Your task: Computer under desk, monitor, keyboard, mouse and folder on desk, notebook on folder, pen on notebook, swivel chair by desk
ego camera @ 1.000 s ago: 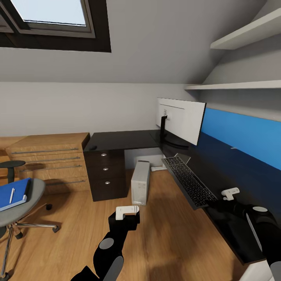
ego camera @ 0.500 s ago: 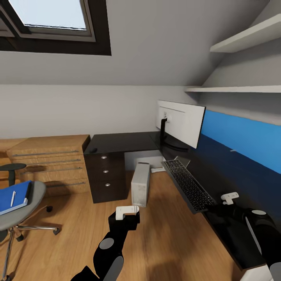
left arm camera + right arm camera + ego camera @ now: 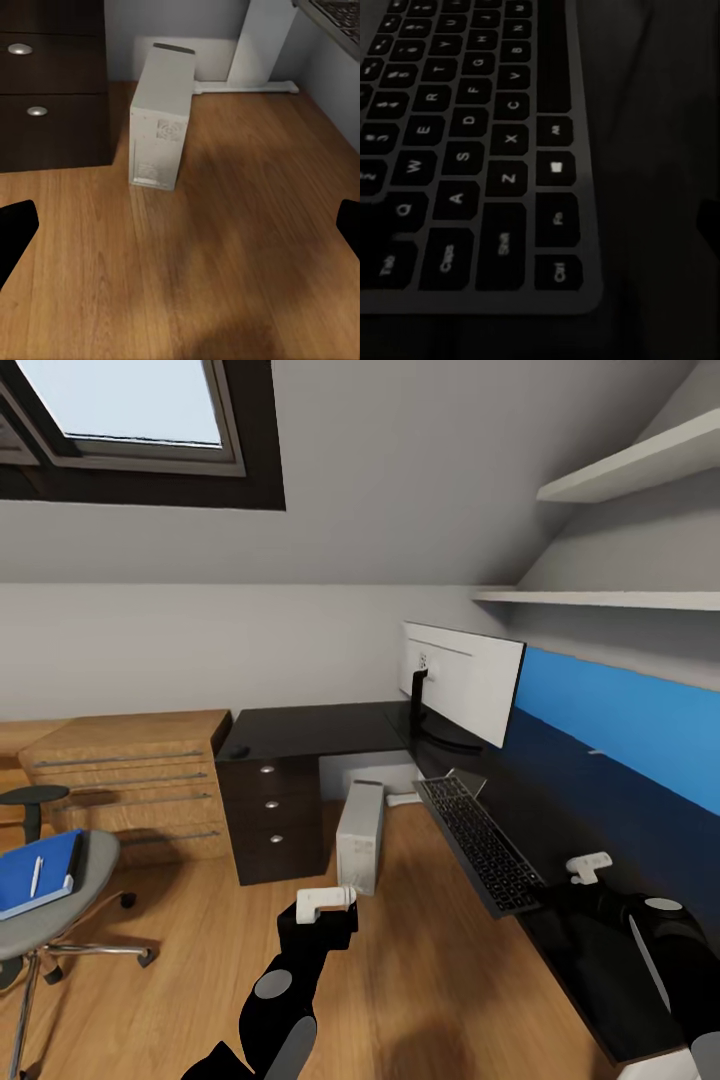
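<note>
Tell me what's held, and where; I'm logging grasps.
Right gripper, open at the keyboard's near end, holds nothing. Left gripper, open, holds nothing.

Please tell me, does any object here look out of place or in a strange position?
Yes. The keyboard lies askew at the desk edge, partly overhanging the floor, with its far end lifted. The folder with the pen sits on the swivel chair, not the desk.

Keyboard (image 3: 472,150) keycaps with pale legends, Ctrl, Fn, Shift, Caps and Tab nearest its front corner, then Z, X, A, S, D, Q, W, E, R further in
</note>
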Controlling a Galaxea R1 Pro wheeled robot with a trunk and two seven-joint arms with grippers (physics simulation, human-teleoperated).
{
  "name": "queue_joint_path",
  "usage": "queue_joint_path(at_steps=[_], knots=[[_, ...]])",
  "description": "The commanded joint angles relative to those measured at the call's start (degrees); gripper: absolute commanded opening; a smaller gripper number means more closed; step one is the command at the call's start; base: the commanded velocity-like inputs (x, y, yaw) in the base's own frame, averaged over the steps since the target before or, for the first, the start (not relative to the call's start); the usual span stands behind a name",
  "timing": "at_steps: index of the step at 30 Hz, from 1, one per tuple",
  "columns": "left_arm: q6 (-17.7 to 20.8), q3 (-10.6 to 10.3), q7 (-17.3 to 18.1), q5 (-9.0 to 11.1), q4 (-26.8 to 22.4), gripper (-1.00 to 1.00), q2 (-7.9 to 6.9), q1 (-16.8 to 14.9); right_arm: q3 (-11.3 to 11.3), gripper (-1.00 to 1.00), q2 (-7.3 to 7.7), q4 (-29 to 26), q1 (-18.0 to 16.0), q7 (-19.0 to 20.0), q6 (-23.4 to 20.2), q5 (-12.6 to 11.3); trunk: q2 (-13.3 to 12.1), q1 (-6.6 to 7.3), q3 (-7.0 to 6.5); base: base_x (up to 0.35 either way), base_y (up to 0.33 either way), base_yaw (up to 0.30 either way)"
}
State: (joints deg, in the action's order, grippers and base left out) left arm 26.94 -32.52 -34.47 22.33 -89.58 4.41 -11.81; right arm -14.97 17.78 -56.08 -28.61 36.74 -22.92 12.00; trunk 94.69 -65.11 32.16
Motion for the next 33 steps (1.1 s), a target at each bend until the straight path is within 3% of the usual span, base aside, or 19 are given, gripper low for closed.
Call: queue_joint_path(at_steps=[1,10,21,22,25,26,29,31,33], knots=[[0.13,-0.09,-0.51,0.5,-0.07,1.0,-0.01,-0.06,-0.18,1.0,-0.03,-0.08,-0.04,0.49,-0.14,0.49,-0.38,0.23,-0.12,0.0,0.0,0.0],[0.13,-0.09,-0.51,0.52,-0.07,1.0,-0.01,-0.06,-0.34,1.0,-0.05,-1.29,-0.04,0.45,-0.13,0.17,-3.99,2.21,-1.74,0.0,0.0,0.0],[0.13,-0.09,-0.43,0.61,0.04,1.0,-0.01,-0.06,-0.41,1.0,-0.96,-4.87,-0.04,0.38,-1.05,-1.45,-3.99,2.21,-1.74,0.0,0.0,0.0],[0.13,-0.09,-0.43,0.61,0.28,1.0,-0.01,-0.06,-0.47,1.0,-1.79,-8.2,-0.04,0.36,-5.09,-3.97,-3.99,2.21,-1.74,0.0,0.0,0.0],[0.13,-0.09,-0.43,0.61,0.61,1.0,0.02,-0.06,-0.52,1.0,-2.09,-11.85,-0.04,0.33,-12.14,-6.34,-3.99,2.21,-1.74,0.0,0.0,0.0],[0.13,-0.09,-0.43,0.61,0.78,1.0,0.05,-0.06,-0.52,1.0,-2.52,-17.15,-0.04,0.11,-20.43,-8.86,-3.99,2.21,-1.74,0.0,0.0,0.0],[0.13,-0.09,-0.43,0.57,0.85,1.0,0.06,-0.06,-0.65,1.0,-3.76,-22.78,-0.04,-0.4,-26.83,-10.52,-3.99,2.21,-1.74,0.0,0.0,0.0],[0.13,-0.09,-0.43,0.55,0.87,1.0,0.06,-0.06,-0.89,1.0,-4.67,-25.23,-0.04,-1.03,-28.68,-10.94,-3.99,2.21,-1.74,0.0,0.0,0.0],[0.13,-0.09,-0.45,0.54,0.88,1.0,0.07,-0.06,-1.92,1.0,-6.67,-27.65,-0.06,-2.7,-30.37,-11.48,-3.99,2.21,-1.74,0.0,0.0,0.0]])
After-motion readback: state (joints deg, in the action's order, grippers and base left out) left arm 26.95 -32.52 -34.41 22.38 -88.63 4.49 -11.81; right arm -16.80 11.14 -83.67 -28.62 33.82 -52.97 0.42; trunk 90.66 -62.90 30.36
